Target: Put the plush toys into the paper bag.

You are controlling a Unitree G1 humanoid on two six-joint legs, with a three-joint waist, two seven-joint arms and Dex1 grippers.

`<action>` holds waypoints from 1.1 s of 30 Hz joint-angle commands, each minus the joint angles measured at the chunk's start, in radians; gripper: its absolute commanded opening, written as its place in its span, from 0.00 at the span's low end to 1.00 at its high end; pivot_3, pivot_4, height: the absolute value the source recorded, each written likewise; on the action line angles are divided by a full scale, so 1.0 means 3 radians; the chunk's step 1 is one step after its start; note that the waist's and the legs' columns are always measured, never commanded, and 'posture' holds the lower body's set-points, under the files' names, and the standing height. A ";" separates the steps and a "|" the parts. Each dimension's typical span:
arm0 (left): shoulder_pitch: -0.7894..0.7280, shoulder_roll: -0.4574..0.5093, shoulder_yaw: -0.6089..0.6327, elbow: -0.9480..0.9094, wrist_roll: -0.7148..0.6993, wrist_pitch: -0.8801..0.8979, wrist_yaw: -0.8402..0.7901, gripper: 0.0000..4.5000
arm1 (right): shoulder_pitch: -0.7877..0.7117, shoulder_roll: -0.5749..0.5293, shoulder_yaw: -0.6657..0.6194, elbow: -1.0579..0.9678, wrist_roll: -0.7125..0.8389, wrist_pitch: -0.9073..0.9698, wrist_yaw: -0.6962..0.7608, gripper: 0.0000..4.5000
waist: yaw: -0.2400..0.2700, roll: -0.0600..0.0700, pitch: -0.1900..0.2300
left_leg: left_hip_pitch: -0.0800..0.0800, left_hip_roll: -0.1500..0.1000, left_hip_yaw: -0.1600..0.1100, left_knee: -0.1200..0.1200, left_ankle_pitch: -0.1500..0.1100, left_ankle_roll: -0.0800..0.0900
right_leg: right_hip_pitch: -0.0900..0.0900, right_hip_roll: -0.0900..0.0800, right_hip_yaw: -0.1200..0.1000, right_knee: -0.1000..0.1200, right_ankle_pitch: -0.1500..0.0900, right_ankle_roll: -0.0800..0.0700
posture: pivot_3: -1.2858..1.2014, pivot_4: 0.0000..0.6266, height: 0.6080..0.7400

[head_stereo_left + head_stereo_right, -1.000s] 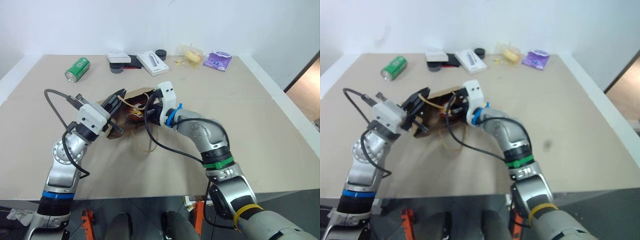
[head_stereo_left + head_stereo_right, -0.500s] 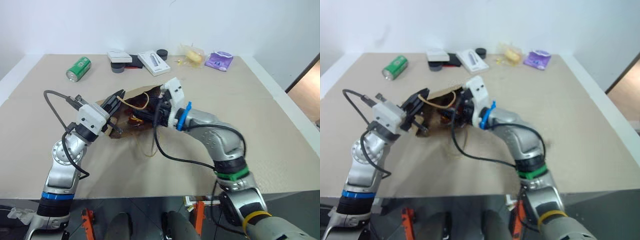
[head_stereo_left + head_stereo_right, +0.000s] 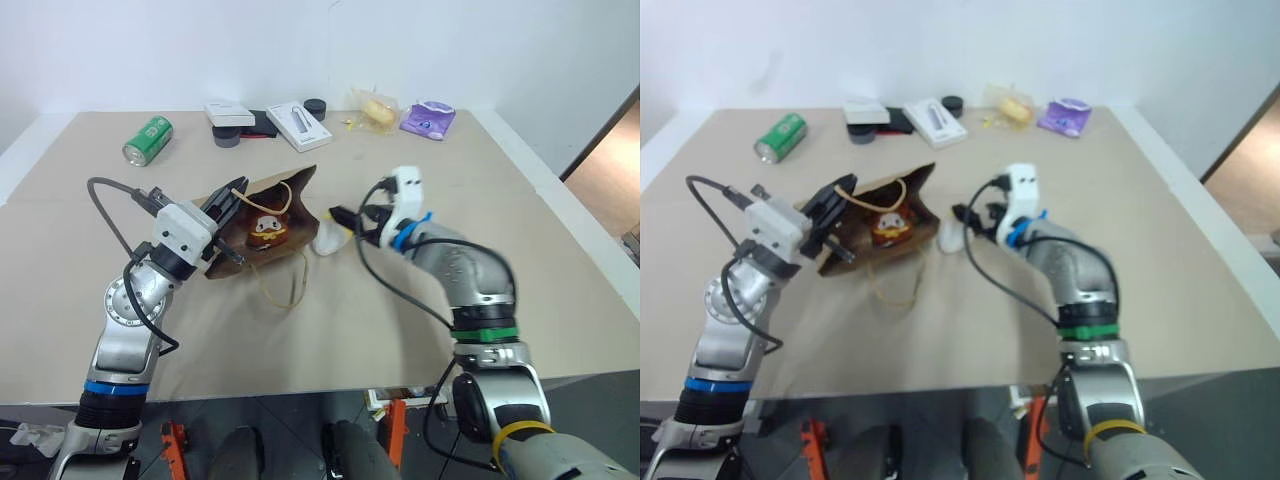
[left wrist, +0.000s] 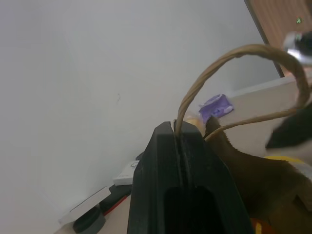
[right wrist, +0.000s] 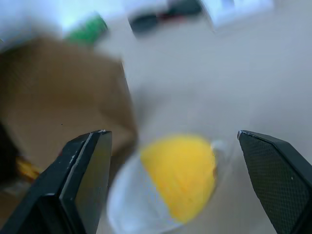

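Left eye view: the left gripper (image 3: 232,200) is clamped on a twine handle (image 4: 229,63) of the brown kraft paper bag (image 3: 262,222), holding its mouth up; the brown hat-like plush toy (image 3: 266,231) lies inside. The white egg-shaped plush toy with a yellow end (image 3: 328,237) rests on the table (image 3: 560,280) just beside the bag. The right gripper (image 3: 345,217), jaws apart, hovers near it. Judged light, soft and compressible, it suits a grasp across its middle. A green can (image 3: 146,139) and wrapped packets (image 3: 428,118) lie well apart, obstructing nothing.

The left gripper (image 4: 179,141), its 2 black fingers pressed together, pinches a tan twine handle (image 4: 234,56) that loops up over the brown paper bag (image 4: 243,170); a purple packet (image 4: 216,106) lies beyond, by the white wall (image 4: 87,73).
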 commanded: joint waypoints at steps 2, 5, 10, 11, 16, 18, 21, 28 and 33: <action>-0.0072 0.0013 0.0057 -0.0066 -0.0037 -0.0015 0.0010 0.00 | -0.0201 0.0189 0.0124 0.0565 -0.0264 -0.0374 -0.0058 0.99 | -0.0011 0.0000 0.0000 | -0.0003 -0.0001 -0.0001 -0.0001 0.0000 0.0000 | -0.0001 0.0000 0.0000 0.0000 -0.0002 0.0003 | 0.52 0.24 1.00; -0.0056 0.0023 0.0071 -0.0097 -0.0033 -0.0002 0.0018 0.00 | -0.0207 0.0205 0.0154 0.0734 -0.0381 -0.0481 -0.0049 0.84 | -0.0014 0.0000 0.0000 | -0.0004 -0.0003 -0.0001 -0.0001 -0.0001 0.0000 | -0.0001 -0.0004 0.0000 -0.0001 -0.0003 0.0006 | 0.52 0.24 1.00; -0.0032 0.0022 0.0076 -0.0137 -0.0029 0.0020 0.0034 0.00 | -0.0116 0.0156 0.0108 0.0557 -0.0388 -0.0466 0.0036 0.41 | -0.0015 -0.0001 0.0000 | 0.0000 -0.0004 -0.0001 -0.0001 -0.0001 0.0000 | 0.0001 -0.0005 0.0000 -0.0001 -0.0001 0.0006 | 0.52 0.24 1.00; -0.0030 0.0019 0.0074 -0.0143 -0.0027 0.0023 0.0037 0.00 | -0.0096 0.0132 0.0055 0.0452 -0.0350 -0.0476 0.0056 0.30 | -0.0014 -0.0001 0.0000 | 0.0001 -0.0003 -0.0001 -0.0001 -0.0001 0.0000 | 0.0002 -0.0005 -0.0001 -0.0001 -0.0001 0.0005 | 0.52 0.24 1.00; -0.0032 0.0009 0.0069 -0.0149 -0.0024 0.0033 0.0044 0.00 | 0.0057 -0.0128 -0.0269 -0.0512 0.0196 -0.0408 0.0541 0.01 | -0.0008 0.0005 0.0003 | -0.0006 -0.0004 -0.0003 -0.0001 -0.0001 0.0000 | -0.0001 -0.0006 -0.0002 -0.0001 -0.0003 0.0006 | 0.52 0.24 1.00; -0.0043 0.0006 0.0065 -0.0136 -0.0027 0.0033 0.0040 0.00 | 0.0114 -0.0269 -0.0375 -0.0945 0.0582 -0.0081 0.0732 0.01 | -0.0008 0.0006 0.0004 | -0.0008 -0.0006 -0.0002 -0.0001 -0.0001 0.0000 | -0.0003 -0.0008 -0.0001 -0.0002 -0.0005 0.0012 | 0.52 0.24 1.00; -0.0076 -0.0002 0.0057 -0.0094 -0.0029 0.0028 0.0033 0.00 | 0.0170 -0.0405 -0.0388 -0.1376 0.0987 0.0342 0.0836 0.01 | -0.0014 0.0006 0.0003 | -0.0006 -0.0004 -0.0003 -0.0001 -0.0004 0.0000 | -0.0001 -0.0007 -0.0002 -0.0002 -0.0007 0.0011 | 0.52 0.24 1.00; -0.0157 -0.0039 0.0025 -0.0031 -0.0028 0.0031 0.0028 0.00 | 0.0104 -0.0162 0.0313 -0.1385 0.0714 0.0600 0.0480 0.01 | -0.0026 0.0006 0.0004 | 0.0007 0.0005 -0.0003 -0.0002 -0.0004 0.0000 | 0.0002 0.0006 0.0001 0.0000 0.0002 -0.0005 | 0.52 0.24 1.00; -0.0152 -0.0053 0.0034 -0.0048 -0.0033 0.0049 0.0046 0.00 | -0.0193 0.0284 0.0591 -0.0654 0.0265 0.0203 0.0268 0.01 | -0.0023 0.0006 0.0004 | 0.0004 0.0006 -0.0003 -0.0001 -0.0001 0.0002 | 0.0000 0.0009 0.0001 0.0000 0.0005 -0.0006 | 0.52 0.24 1.00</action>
